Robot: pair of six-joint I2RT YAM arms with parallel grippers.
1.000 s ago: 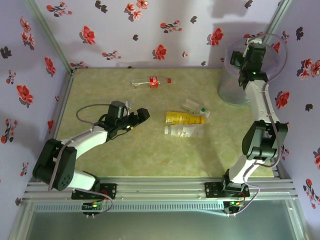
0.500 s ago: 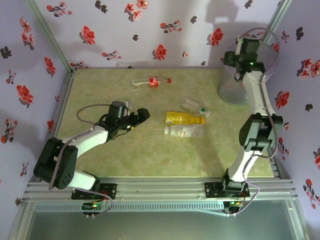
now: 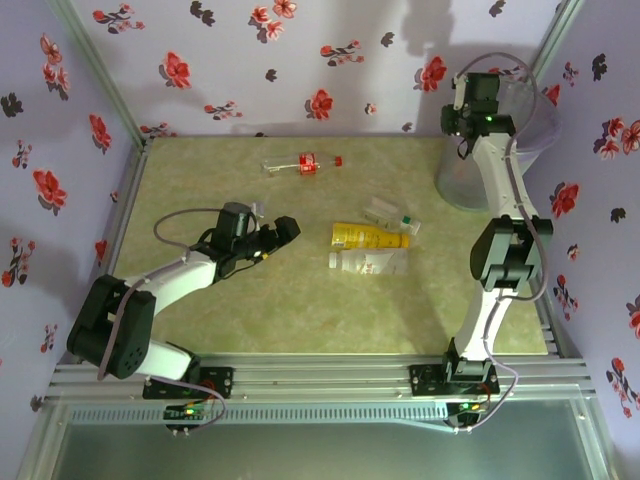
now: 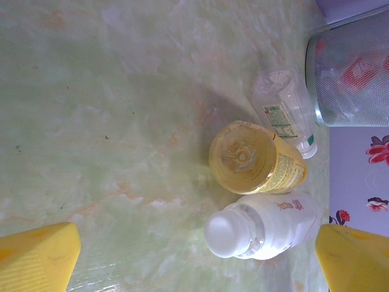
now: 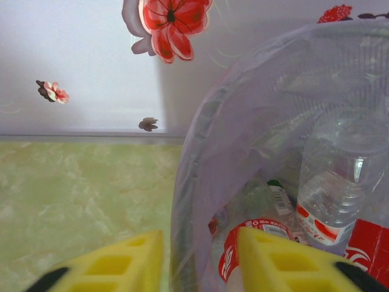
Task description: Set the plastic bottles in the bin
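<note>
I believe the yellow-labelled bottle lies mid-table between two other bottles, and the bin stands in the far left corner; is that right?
Not quite: the bin stands in the far right corner, not the left, as the top external view shows. The yellow-labelled bottle does lie mid-table between a clear bottle and a white bottle.

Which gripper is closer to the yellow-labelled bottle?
Left. The left gripper is just left of the yellow-labelled bottle, facing it; the right gripper is far off, at the bin rim.
</note>
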